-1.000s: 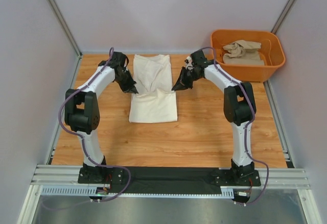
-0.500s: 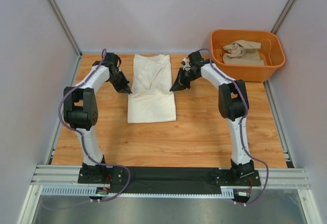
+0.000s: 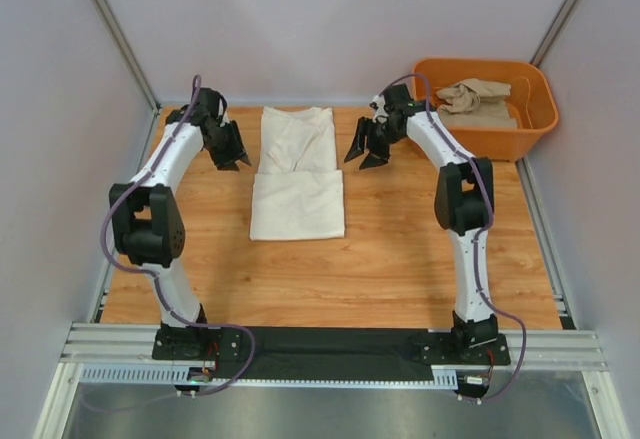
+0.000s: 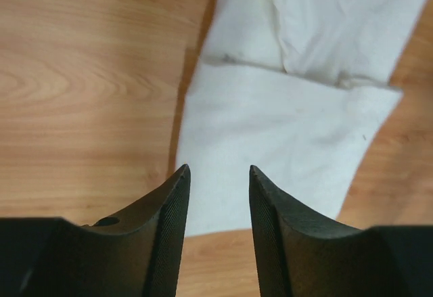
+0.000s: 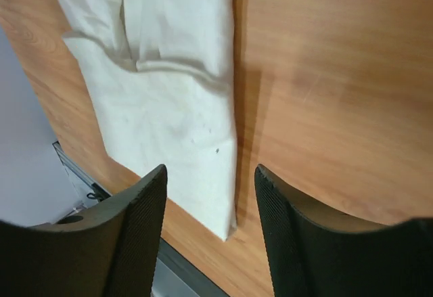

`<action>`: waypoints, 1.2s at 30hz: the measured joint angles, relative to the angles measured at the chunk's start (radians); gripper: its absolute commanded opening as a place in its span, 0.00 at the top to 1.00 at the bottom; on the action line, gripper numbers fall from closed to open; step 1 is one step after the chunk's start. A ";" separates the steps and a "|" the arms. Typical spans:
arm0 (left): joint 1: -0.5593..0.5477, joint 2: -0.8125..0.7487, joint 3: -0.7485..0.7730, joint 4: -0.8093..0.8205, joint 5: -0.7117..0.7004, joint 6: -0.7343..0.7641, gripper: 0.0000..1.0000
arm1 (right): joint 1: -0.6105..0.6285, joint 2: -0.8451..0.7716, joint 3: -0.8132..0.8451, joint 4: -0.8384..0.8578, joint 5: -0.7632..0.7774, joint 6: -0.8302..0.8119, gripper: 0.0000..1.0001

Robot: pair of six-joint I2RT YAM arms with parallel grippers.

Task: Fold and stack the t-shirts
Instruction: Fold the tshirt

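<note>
The cream-white t-shirt (image 3: 297, 174) is spread flat on the wooden surface (image 3: 400, 249), well to the left of the orange tub (image 3: 490, 143). It is already partly folded: a wider rectangular layer at its near end overlaps a narrower, creased part at the end level with the tub. The sandy beige t-shirt (image 3: 478, 99) is bunched up inside the tub. Both garments are judged to be light, thin and limp, so a pinched edge can be expected to sag and drag, and stacked layers may slide or part if only the top one is caught. Hold is best taken at the corners or along a folded edge, with every layer gathered between the jaws. The left tool (image 4: 218, 172) is held on the side of the cream shirt away from the tub, its jaws moderately parted with nothing between them. The right tool (image 5: 210, 170) is held between the cream shirt and the tub, likewise parted and empty. Nothing is seen lying across the cream shirt. The tub walls are judged the only hindrance once the beige shirt is to be lifted out.
</note>
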 measured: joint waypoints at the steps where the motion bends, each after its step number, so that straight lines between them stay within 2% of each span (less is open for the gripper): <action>1: 0.003 -0.072 -0.066 0.031 0.036 0.005 0.60 | 0.003 -0.066 -0.095 0.043 0.003 -0.007 0.42; 2: 0.005 -0.128 -0.120 0.055 0.076 0.005 0.62 | 0.012 -0.136 -0.196 0.068 0.002 0.000 0.43; 5: -0.015 -0.232 -0.254 0.150 0.191 0.002 0.65 | 0.066 -0.285 -0.433 0.205 -0.042 0.058 0.58; 6: -0.031 -0.236 -0.294 0.198 0.237 -0.006 0.66 | 0.092 -0.303 -0.473 0.255 -0.067 0.091 0.71; 9: -0.067 -0.169 -0.365 0.330 0.340 -0.029 0.69 | 0.151 -0.259 -0.487 0.396 -0.121 0.158 0.93; 13: -0.077 -0.024 -0.385 0.455 0.424 -0.065 0.71 | 0.166 -0.150 -0.463 0.513 -0.172 0.208 0.95; 17: -0.064 0.071 -0.357 0.479 0.422 -0.063 0.71 | 0.131 -0.039 -0.446 0.582 -0.195 0.233 0.95; 20: -0.055 0.103 -0.332 0.470 0.408 -0.035 0.65 | 0.091 0.035 -0.391 0.575 -0.247 0.239 0.93; 22: -0.052 0.112 -0.294 0.434 0.385 0.003 0.63 | 0.069 0.076 -0.292 0.507 -0.247 0.204 0.82; 23: -0.051 0.113 -0.271 0.411 0.372 0.026 0.60 | 0.061 0.094 -0.227 0.460 -0.225 0.175 0.71; 25: -0.051 0.099 -0.229 0.368 0.343 0.072 0.56 | 0.054 0.105 -0.134 0.361 -0.161 0.108 0.60; 28: -0.051 -0.013 -0.251 0.310 0.290 0.120 0.48 | 0.049 0.039 -0.106 0.242 -0.044 0.028 0.40; 29: -0.051 -0.083 -0.279 0.289 0.269 0.127 0.38 | 0.052 -0.014 -0.140 0.217 -0.002 0.003 0.37; 33: -0.051 -0.380 -0.397 0.233 0.230 0.100 0.34 | 0.079 -0.318 -0.414 0.153 0.100 -0.026 0.30; 36: -0.055 -0.583 -0.574 0.261 0.219 0.018 0.33 | 0.095 -0.557 -0.686 0.216 0.095 0.026 0.28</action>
